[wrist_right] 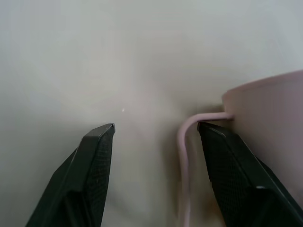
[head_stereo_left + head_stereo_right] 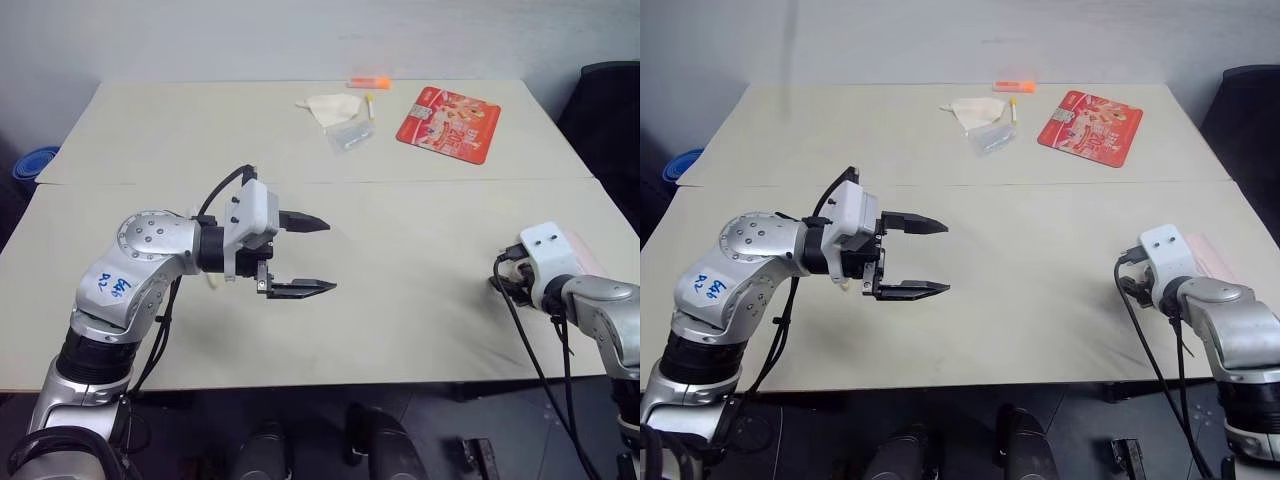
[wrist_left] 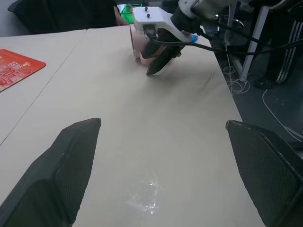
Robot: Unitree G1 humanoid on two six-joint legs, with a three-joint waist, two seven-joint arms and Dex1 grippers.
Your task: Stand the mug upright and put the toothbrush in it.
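Note:
The pale pink mug (image 2: 587,256) rests at the table's right edge, mostly hidden behind my right wrist; whether it stands or lies I cannot tell. In the right wrist view its thin loop handle (image 1: 182,142) sits between the spread fingers of my right gripper (image 1: 156,125), close against one finger, and nothing is clamped. My left gripper (image 2: 330,256) hovers over the middle of the near table, pointing right, jaws wide open and empty. A small cream end (image 2: 212,283) peeks out under my left wrist, likely the toothbrush, the rest hidden by the arm.
On the far table lie a red packet (image 2: 448,122), a white tissue (image 2: 333,106), a clear plastic bag (image 2: 351,135), a short orange marker (image 2: 368,82) and a small yellow stick (image 2: 369,103). A black chair (image 2: 612,100) stands at the right.

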